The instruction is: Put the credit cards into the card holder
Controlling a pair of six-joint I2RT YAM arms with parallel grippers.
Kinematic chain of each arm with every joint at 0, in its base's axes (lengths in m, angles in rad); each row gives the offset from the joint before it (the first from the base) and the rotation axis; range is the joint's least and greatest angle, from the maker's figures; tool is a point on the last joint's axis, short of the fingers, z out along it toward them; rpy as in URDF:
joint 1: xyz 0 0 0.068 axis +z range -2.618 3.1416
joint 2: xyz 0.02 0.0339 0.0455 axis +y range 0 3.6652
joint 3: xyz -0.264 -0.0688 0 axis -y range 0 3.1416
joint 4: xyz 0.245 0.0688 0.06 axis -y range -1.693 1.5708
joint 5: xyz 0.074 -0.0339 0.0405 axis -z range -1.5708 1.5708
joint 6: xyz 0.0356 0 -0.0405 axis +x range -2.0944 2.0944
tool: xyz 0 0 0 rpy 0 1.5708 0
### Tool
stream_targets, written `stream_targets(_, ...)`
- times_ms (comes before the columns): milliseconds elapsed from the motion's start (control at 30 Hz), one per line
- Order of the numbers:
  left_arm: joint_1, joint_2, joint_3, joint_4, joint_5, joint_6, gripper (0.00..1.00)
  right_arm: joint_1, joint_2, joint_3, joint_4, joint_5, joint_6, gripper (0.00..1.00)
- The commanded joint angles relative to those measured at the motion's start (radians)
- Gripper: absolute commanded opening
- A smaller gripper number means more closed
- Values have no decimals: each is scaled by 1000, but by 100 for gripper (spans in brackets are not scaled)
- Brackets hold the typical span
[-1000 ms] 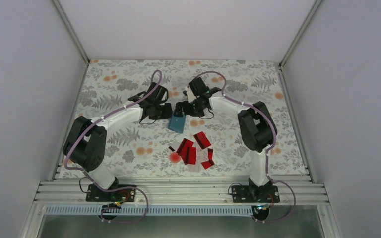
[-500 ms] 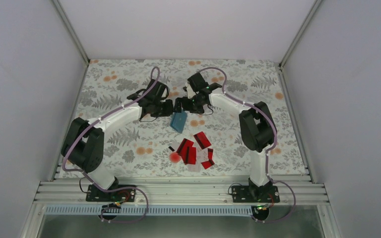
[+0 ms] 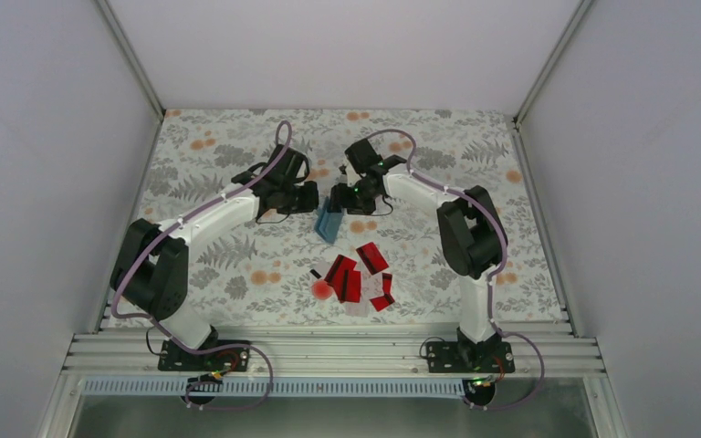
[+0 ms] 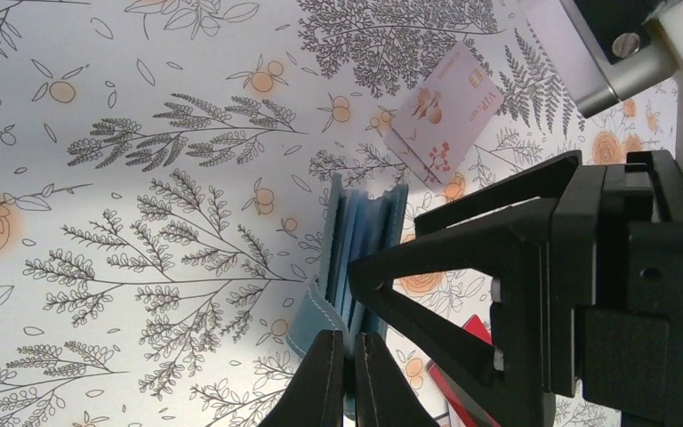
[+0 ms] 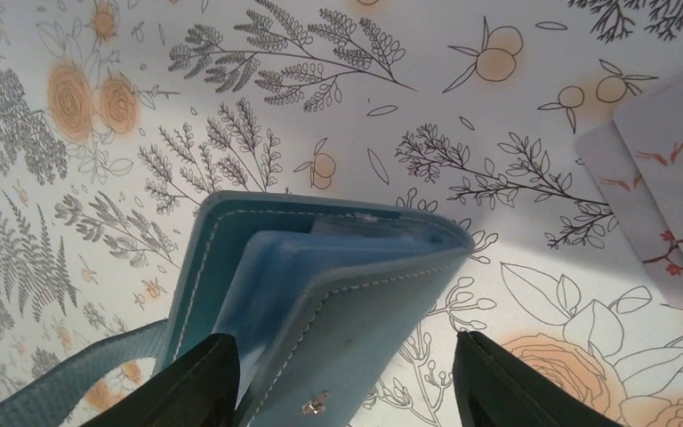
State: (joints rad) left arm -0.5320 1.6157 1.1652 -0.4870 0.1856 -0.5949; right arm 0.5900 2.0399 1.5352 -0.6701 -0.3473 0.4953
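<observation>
The teal card holder (image 3: 329,224) stands partly open on its edge at mid-table, between both grippers. My left gripper (image 4: 349,378) is shut on the holder's loose flap (image 4: 320,311), at the holder's left side (image 3: 316,203). My right gripper (image 5: 347,382) is open and straddles the card holder (image 5: 338,276). Its left finger sits against the holder's cover, while the right finger (image 5: 498,382) stays clear of it. Several red credit cards (image 3: 358,271) lie in a loose heap nearer the arm bases. Pale cards (image 5: 667,187) lie beside the holder, one (image 4: 445,116) also seen in the left wrist view.
A small round red blob (image 3: 321,289) and a tiny black piece (image 3: 315,274) lie left of the red heap. The floral table cloth (image 3: 219,146) is bounded by white walls and an aluminium rail (image 3: 329,351) at the near edge.
The holder has gone from lying flat to standing up on its edge. My right gripper's jaws have narrowed. The left gripper stays shut on the flap.
</observation>
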Motion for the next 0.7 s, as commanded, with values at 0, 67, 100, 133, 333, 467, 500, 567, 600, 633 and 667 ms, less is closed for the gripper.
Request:
stream_targets(0, 1, -20, 26, 16, 6, -9, 2, 8, -12, -28, -5, 24, 0, 58)
stream_targets(67, 2, -19, 26, 14, 2, -9, 2, 7, -16, -39, -4, 34, -1, 53)
stream_targets(100, 1, -19, 25, 10, -3, -10, 2, 7, -20, -43, -3, 41, -2, 52)
stream_targets(133, 1, -18, 24, 8, -8, -11, 2, 7, -24, -48, -3, 47, -1, 51)
stream_targets(333, 1, -12, 32, -39, -76, -27, 2, 7, -52, -61, -8, 77, -12, 47)
stream_targets(467, 3, -8, 30, -53, -102, -36, 2, 7, -76, -76, -10, 102, -12, 44)
stream_targets(500, 2, -6, 32, -60, -109, -40, 2, 6, -78, -79, -8, 107, -12, 43)
stream_targets(567, 4, 3, 39, -77, -125, -46, 2, 7, -80, -86, -8, 108, -14, 35)
stream_targets(600, 4, 7, 42, -83, -132, -47, 2, 7, -79, -88, -8, 109, -14, 33)
stream_targets(633, 4, 8, 44, -87, -138, -49, 2, 7, -79, -91, -9, 109, -14, 31)
stream_targets(667, 4, 9, 45, -91, -144, -51, 2, 8, -79, -92, -11, 111, -14, 31)
